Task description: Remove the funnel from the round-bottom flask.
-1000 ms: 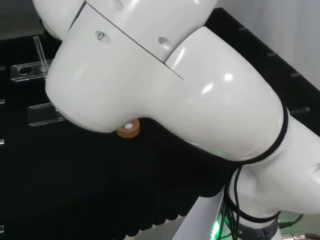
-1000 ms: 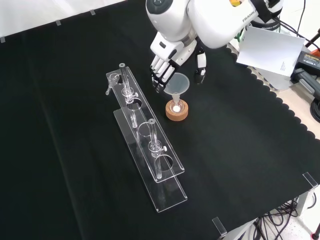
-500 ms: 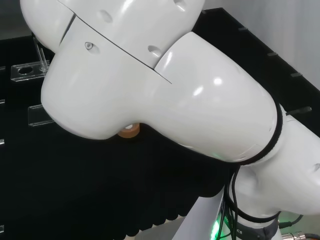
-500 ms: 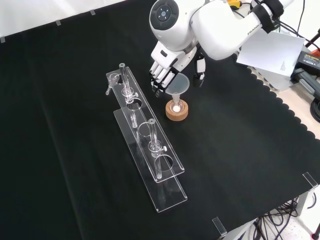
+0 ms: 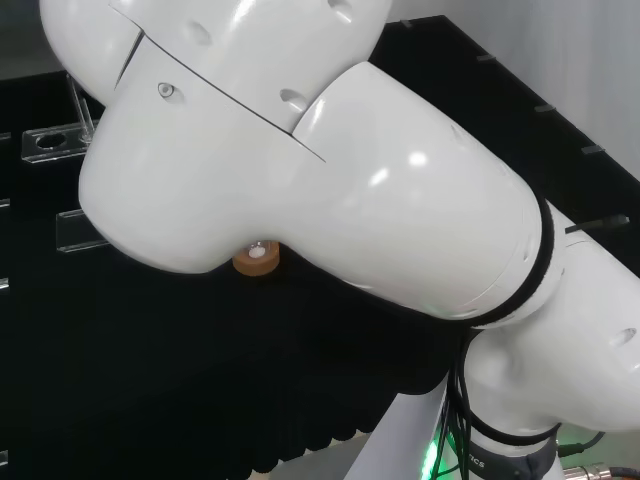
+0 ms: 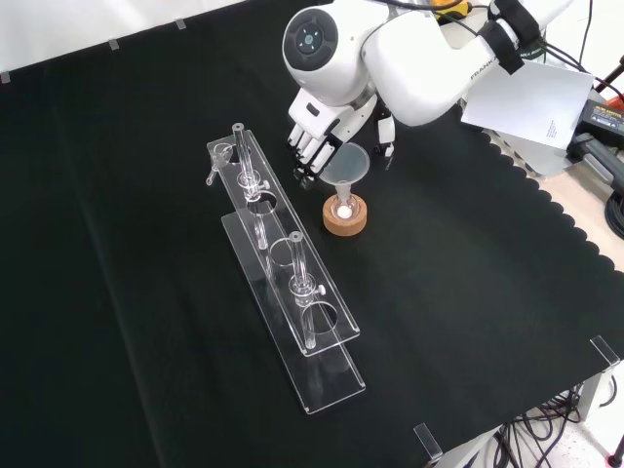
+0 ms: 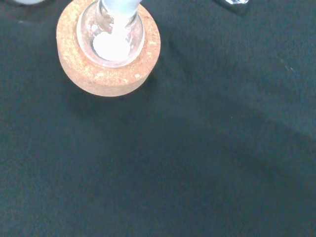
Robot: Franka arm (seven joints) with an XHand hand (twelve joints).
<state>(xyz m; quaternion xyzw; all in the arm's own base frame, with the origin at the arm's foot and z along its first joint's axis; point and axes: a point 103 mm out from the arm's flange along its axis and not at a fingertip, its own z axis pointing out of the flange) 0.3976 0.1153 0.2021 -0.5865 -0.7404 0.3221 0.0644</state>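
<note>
A small clear round-bottom flask (image 6: 343, 209) with white powder in it sits in a cork ring (image 6: 345, 216) on the black cloth. A clear funnel (image 6: 348, 166) stands in its neck. The hand (image 6: 314, 132) hovers just behind and above the funnel in the front view, fingers (image 6: 305, 148) to the funnel's left and thumb (image 6: 386, 138) to its right, apart from the rim. The fingers are only slightly bent and hold nothing. In the wrist view the cork ring (image 7: 109, 79) and flask (image 7: 112, 42) are close. In the head view the cork ring (image 5: 255, 262) peeks out below the arm's white link.
A long clear plastic rack (image 6: 283, 283) with upright glass tubes lies left of the flask in the front view; its end (image 5: 60, 140) is at the head view's left. White papers (image 6: 526, 97) lie past the cloth's scalloped edge at the front view's upper right.
The arm's links have moved only a little in the front view and the hand has shifted slightly left and down beside the funnel. Funnel and flask have not moved.
</note>
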